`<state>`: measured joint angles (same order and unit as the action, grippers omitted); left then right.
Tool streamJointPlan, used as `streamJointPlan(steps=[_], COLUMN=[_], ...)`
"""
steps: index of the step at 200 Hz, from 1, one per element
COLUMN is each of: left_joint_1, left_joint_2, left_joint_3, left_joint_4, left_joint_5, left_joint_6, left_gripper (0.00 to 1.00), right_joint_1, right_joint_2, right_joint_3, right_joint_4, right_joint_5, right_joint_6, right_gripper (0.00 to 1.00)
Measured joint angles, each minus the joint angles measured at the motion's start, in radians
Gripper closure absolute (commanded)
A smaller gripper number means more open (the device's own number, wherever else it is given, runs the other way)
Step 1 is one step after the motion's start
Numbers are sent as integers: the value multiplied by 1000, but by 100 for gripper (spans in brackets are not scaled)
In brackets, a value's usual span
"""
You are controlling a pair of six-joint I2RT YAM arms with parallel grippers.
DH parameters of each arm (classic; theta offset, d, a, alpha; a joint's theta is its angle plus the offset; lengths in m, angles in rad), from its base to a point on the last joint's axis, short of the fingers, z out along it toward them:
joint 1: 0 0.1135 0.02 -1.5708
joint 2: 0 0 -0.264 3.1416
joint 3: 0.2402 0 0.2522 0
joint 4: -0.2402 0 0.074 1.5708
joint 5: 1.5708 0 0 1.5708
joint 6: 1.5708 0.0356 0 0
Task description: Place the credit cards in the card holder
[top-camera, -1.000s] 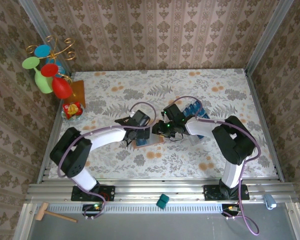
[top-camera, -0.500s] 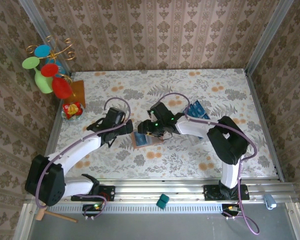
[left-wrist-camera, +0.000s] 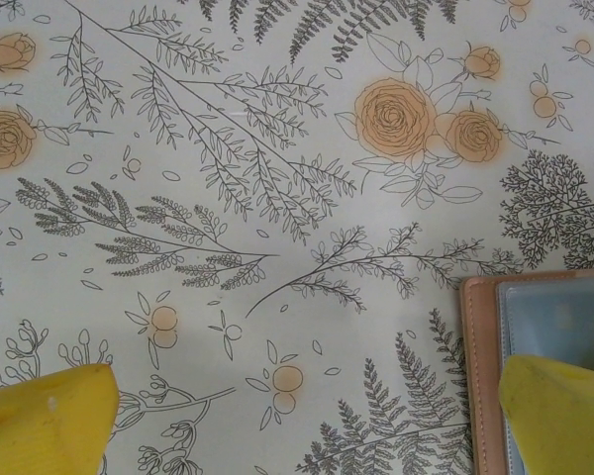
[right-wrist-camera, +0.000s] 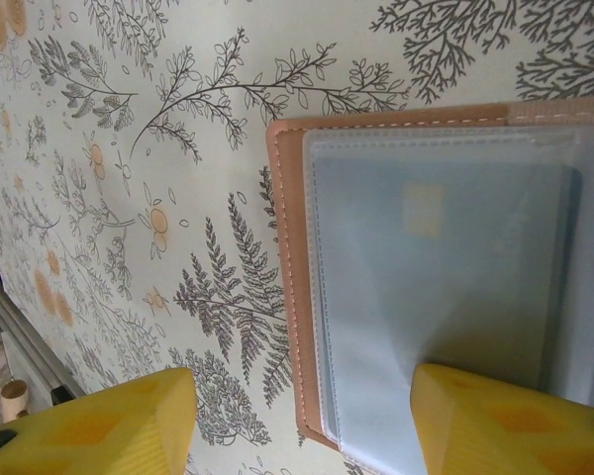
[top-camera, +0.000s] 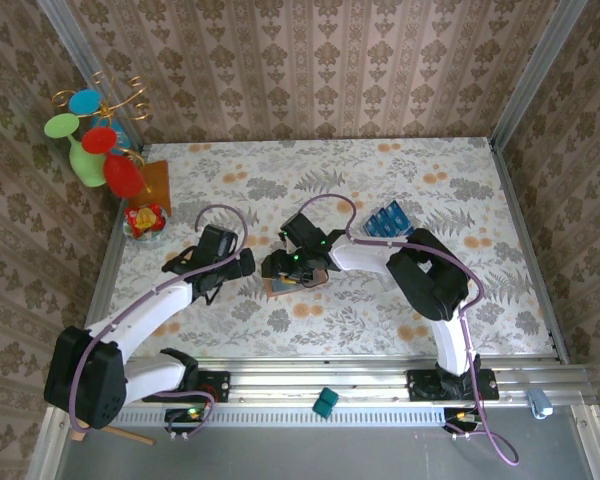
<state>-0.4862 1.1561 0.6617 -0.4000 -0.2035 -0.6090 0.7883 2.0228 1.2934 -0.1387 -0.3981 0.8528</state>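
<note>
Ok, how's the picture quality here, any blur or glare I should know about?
Top external view: soft even light, faint shadows, sharp, though the walls splay outward. Left wrist view: tablecloth print crisp, left pincer fingertips blurred. Right wrist view: the card holder stitching is sharp, its clear sleeve hazes the card, right pincer tips soft.

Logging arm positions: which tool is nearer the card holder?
Right. The right tool hangs directly over the card holder; the left tool sits beside it, over the tablecloth.
</note>
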Motion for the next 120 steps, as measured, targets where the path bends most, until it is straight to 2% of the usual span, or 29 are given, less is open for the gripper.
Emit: streamJointPlan(steps=[64, 100, 120], left_joint_1=[3, 3, 3], left_joint_2=[19, 53, 74], left_joint_3=[-9, -9, -9], left_joint_4=[4, 11, 14], left_joint_5=[17, 25, 26], left_joint_6=[0, 0, 0], left_gripper=[0, 0, 0], right_joint_1=[-4, -34, -58], right_joint_2=[-6, -76, -138], right_joint_3=[2, 1, -15], right_joint_4=[-6, -44, -56], right_joint_5=[-4, -6, 2], right_joint_6=[-2, -38, -64], right_gripper=[39, 39, 45])
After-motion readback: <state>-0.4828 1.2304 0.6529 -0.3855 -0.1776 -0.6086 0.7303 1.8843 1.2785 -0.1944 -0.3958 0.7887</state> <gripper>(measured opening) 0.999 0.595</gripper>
